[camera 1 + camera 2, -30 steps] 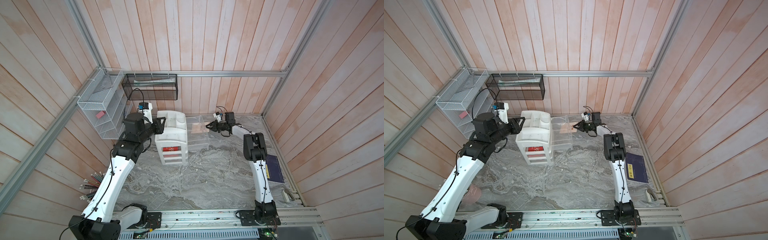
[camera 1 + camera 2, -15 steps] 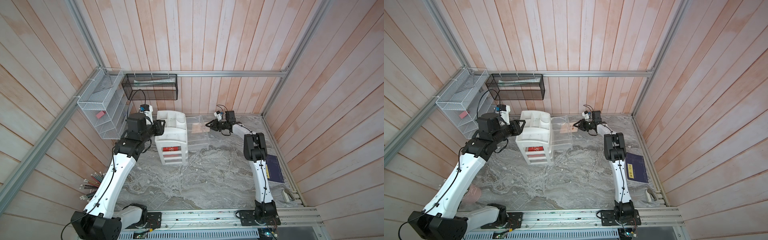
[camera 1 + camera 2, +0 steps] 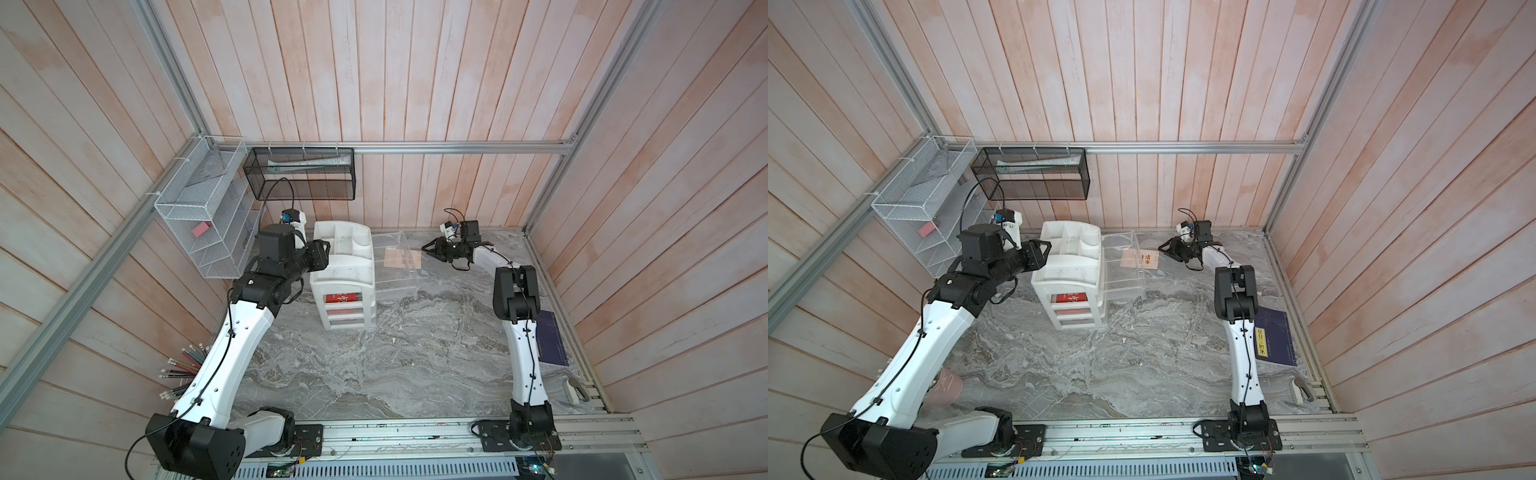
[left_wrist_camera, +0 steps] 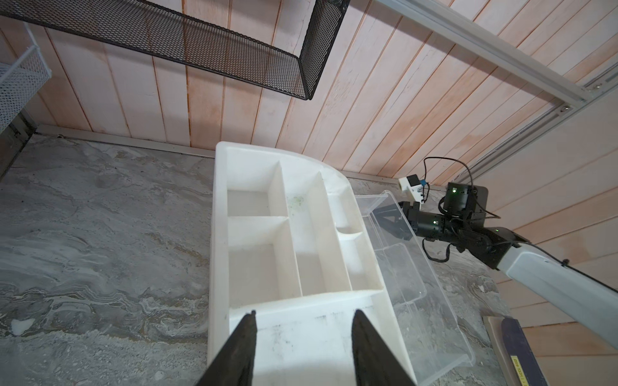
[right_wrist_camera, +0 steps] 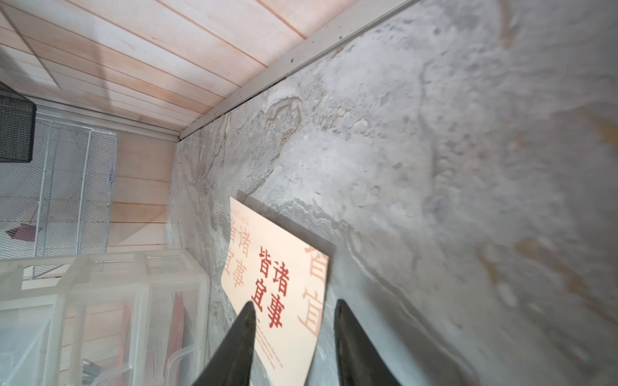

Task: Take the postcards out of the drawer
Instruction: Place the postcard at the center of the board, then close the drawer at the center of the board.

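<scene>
A pale beige postcard with red characters lies flat on the marble table, against the far right side of the pulled-out clear drawer. My right gripper hangs open at the card's right end, one finger over the card and the other over bare table. Red postcards show through the front of the white drawer unit. My left gripper is open over the unit's left top edge, holding nothing.
A dark navy booklet lies by the right wall. A black mesh basket and a white wire shelf hang on the back-left walls. Pencils stick up at front left. A pink cup stands under my left arm.
My right gripper's jaws have spread apart and let go of the beige postcard, which now rests on the table. My left gripper has opened a little wider at the unit's top.
</scene>
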You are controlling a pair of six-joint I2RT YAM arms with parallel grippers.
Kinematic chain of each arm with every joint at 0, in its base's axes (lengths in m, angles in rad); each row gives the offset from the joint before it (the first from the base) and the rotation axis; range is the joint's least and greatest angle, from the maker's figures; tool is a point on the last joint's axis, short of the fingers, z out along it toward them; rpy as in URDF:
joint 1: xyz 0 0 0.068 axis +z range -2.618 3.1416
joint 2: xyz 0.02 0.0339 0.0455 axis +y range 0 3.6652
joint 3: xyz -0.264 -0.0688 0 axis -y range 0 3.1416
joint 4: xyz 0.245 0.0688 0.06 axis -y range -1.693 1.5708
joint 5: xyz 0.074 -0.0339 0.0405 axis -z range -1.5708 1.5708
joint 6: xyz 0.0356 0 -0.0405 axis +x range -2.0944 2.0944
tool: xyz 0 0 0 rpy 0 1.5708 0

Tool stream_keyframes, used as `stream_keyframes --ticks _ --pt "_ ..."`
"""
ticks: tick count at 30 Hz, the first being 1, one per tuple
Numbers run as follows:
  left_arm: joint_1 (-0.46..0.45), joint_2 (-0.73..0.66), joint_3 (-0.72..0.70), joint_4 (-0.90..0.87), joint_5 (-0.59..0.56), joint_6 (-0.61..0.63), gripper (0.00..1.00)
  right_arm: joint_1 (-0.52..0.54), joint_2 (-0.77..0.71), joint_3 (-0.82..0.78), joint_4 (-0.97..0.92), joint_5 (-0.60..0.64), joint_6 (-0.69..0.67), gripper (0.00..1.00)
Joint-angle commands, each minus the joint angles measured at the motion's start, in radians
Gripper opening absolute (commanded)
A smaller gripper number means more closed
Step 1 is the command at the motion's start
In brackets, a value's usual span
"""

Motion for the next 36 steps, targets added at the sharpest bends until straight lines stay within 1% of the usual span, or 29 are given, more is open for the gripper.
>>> stream_keyframes --ticks 1,8,13,18,22,27,36 --pt "0.011 0.029 0.045 -0.036 -0.039 0.024 0.48 -0.034 -0.087 -0.042 -0.016 0.029 -0.032 0.4" --pt "0.041 0.099 0.09 -0.071 -0.052 0.056 0.48 -0.054 -0.269 -0.224 0.011 0.037 -0.088 0.39" --pt "0.05 0.139 0.102 -0.08 -0.055 0.092 0.47 -0.046 -0.414 -0.409 0.113 0.015 -0.066 0.37" --pt "0.057 0.172 0.112 -0.085 -0.053 0.103 0.42 -0.016 -0.523 -0.544 0.201 0.0 -0.034 0.35" --pt "0.059 0.182 0.103 -0.067 -0.052 0.104 0.41 0.03 -0.569 -0.595 0.228 0.004 -0.024 0.35" --pt "0.06 0.194 0.094 -0.062 -0.054 0.106 0.4 0.078 -0.591 -0.632 0.264 0.002 -0.003 0.34" --pt "0.06 0.205 0.091 -0.063 -0.048 0.106 0.32 0.136 -0.633 -0.691 0.317 0.001 0.03 0.34"
